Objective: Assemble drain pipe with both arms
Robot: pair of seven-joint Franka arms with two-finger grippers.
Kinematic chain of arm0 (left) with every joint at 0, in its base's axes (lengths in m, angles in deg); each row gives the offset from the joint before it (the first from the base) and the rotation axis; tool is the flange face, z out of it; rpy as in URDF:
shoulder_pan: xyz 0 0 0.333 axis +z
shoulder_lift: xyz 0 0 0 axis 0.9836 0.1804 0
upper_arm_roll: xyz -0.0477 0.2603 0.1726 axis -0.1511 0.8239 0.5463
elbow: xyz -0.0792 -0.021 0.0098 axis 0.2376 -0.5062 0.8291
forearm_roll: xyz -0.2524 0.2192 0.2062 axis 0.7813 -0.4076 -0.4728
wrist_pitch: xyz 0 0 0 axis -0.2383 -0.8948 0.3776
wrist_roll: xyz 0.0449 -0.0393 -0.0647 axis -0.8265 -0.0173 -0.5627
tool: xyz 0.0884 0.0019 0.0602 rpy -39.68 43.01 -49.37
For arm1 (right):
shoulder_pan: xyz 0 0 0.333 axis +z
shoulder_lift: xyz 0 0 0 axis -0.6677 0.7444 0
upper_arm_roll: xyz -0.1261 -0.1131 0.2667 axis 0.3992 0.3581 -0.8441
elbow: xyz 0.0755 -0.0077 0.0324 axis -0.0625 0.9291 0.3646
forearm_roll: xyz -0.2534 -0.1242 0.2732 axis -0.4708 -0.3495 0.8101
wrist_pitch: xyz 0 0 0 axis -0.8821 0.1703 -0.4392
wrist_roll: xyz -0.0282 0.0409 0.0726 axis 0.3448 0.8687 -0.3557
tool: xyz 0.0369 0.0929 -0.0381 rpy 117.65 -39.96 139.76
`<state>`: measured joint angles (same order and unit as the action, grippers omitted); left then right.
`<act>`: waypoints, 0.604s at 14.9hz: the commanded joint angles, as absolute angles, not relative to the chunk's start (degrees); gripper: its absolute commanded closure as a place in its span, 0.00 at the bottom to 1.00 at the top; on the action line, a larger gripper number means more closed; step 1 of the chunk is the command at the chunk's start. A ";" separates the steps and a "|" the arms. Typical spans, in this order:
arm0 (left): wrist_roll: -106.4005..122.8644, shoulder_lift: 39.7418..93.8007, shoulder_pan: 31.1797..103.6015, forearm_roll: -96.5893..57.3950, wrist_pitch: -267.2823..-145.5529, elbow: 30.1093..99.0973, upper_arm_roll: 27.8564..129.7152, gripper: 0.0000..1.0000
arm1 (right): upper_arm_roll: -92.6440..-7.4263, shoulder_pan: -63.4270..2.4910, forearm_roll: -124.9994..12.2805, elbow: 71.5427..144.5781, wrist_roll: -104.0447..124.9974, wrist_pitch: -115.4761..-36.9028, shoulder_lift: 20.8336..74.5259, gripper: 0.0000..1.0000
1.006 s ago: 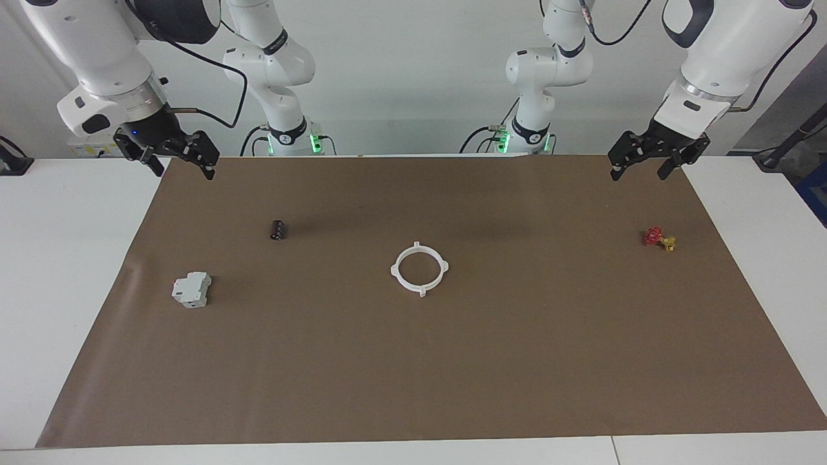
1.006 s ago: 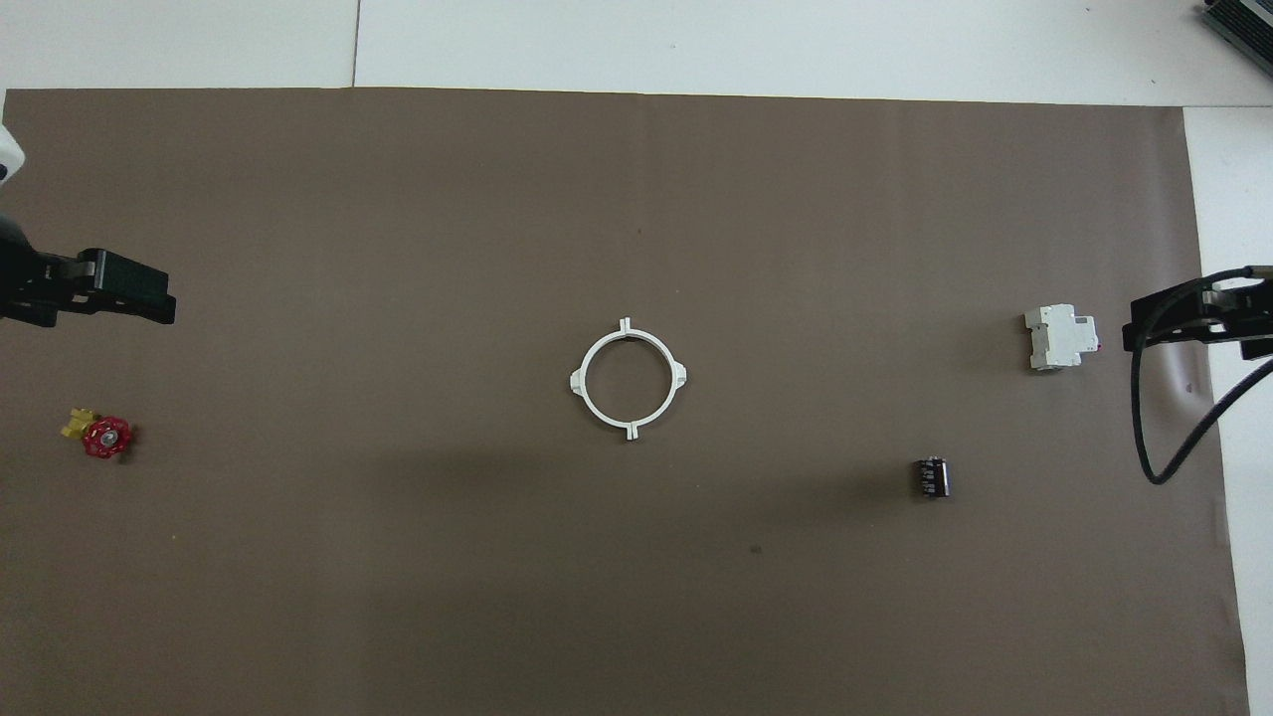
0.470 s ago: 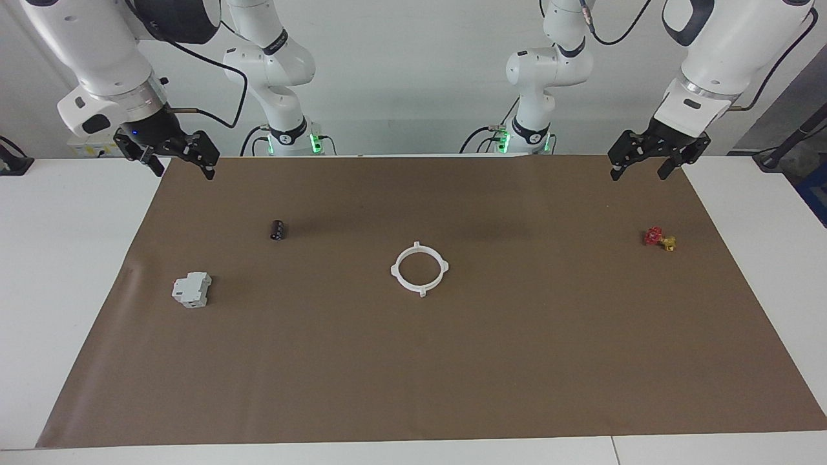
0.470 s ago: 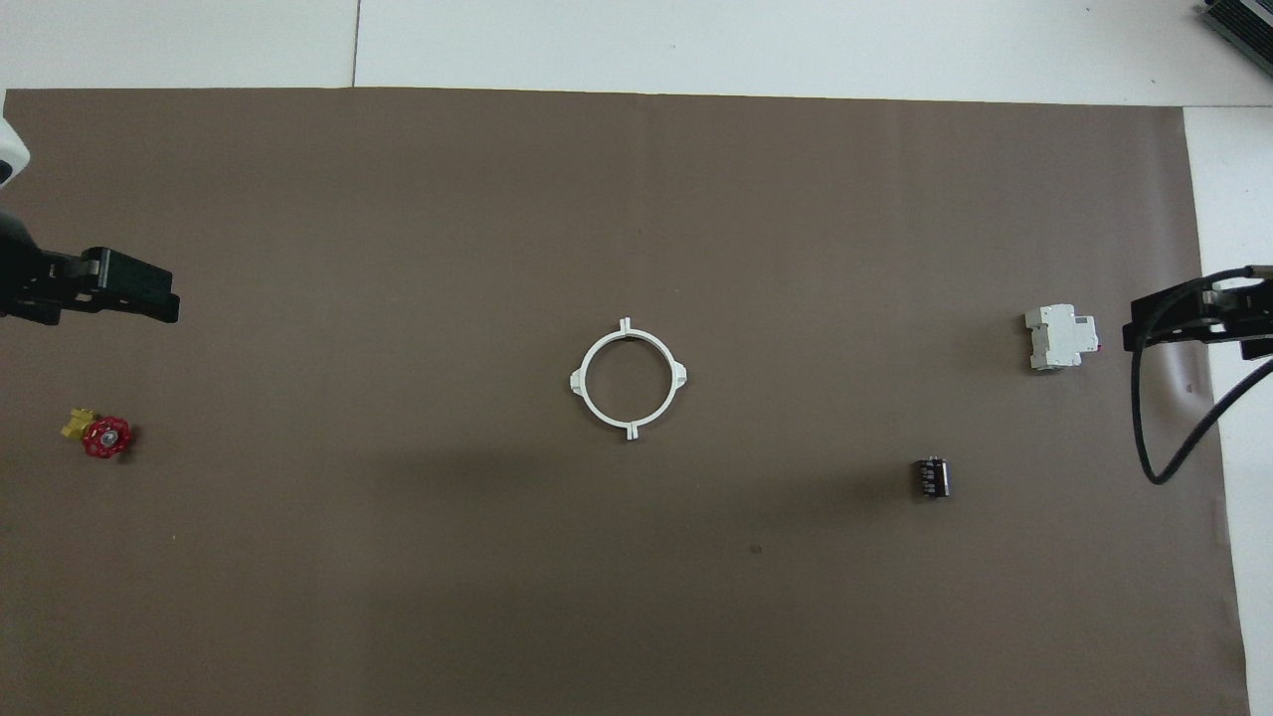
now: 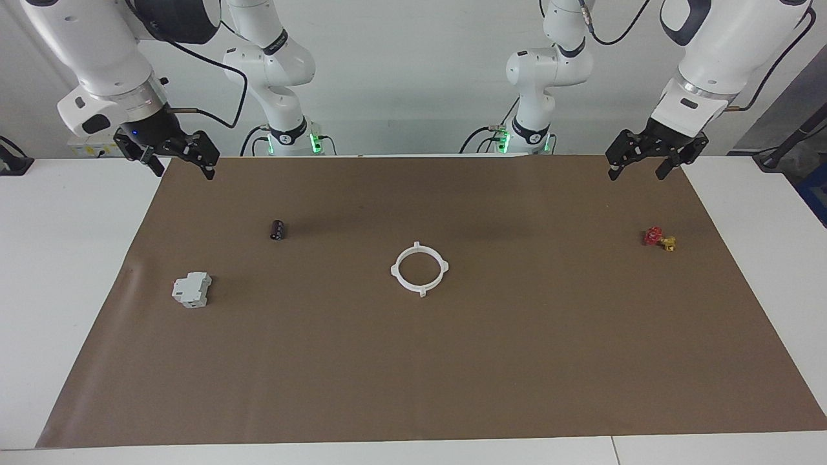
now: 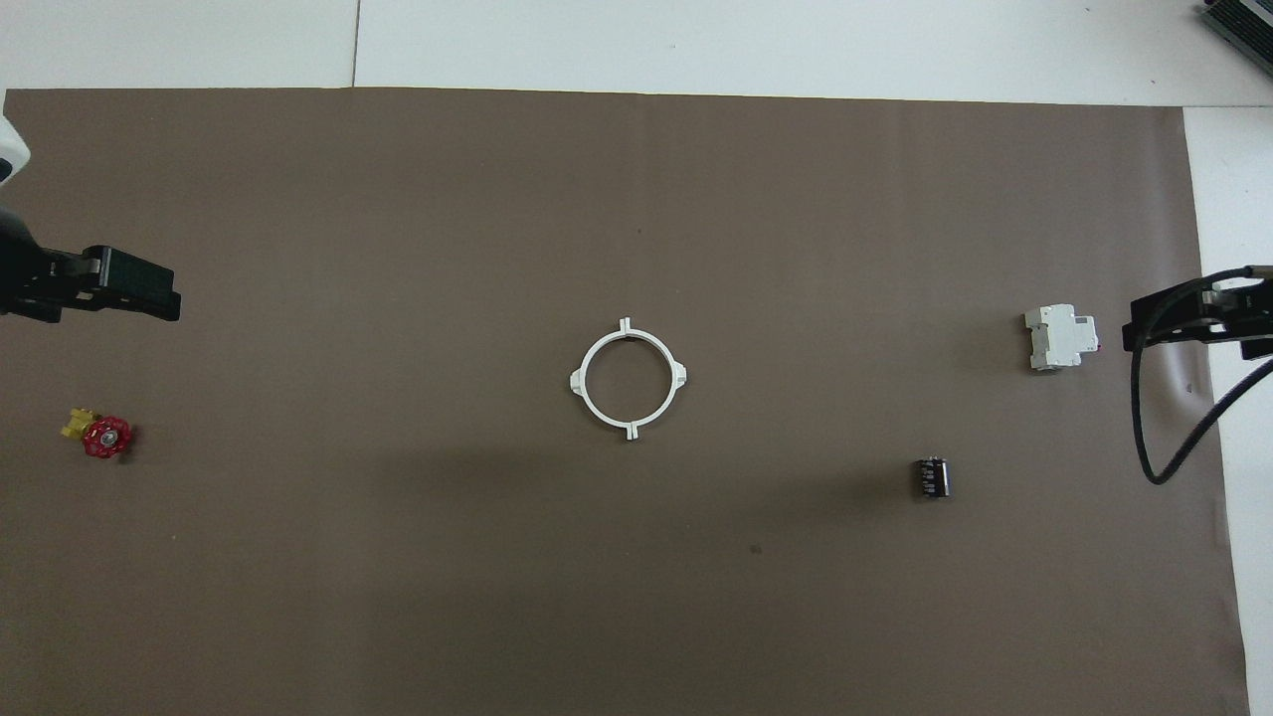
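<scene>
Jaws of both grippers apart, empty; no legible writing.

Facing view: high, distant, looking toward both robots across the table. Overhead view: high above robots' end, steeply downward. The 2 views share the brown mat [image 5: 413, 361] [image 6: 636, 199].

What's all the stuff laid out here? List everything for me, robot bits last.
ring: one, white, four tabs, lying flat mid-mat.
boxy block: one, grey-white, toward the right arm's end, farther from the robots than the cylinder.
cylinder: one, black, between the block and the ring.
valve piece: one, red and yellow, toward the left arm's end.
mat: one, brown, covering the white table.
right gripper: black, fingers open, empty, over the mat's edge, waiting.
left gripper: black, fingers open, empty, over the mat's side edge.
</scene>
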<state>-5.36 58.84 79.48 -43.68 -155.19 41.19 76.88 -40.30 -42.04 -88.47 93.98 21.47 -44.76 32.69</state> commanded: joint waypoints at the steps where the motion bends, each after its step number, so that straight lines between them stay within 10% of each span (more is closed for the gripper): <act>1: -5.37 59.17 79.69 -44.12 -155.57 40.57 76.45 0.00 | -40.46 -42.42 -87.56 95.10 19.88 -45.69 31.90 0.00; 9: -5.28 59.00 79.70 -44.21 -156.01 40.75 76.19 0.00 | -40.46 -42.42 -87.56 95.10 19.88 -45.69 31.90 0.00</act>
<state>-5.36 58.85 79.48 -43.68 -155.40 41.19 76.61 -40.30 -42.04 -88.47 93.98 21.47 -44.76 32.69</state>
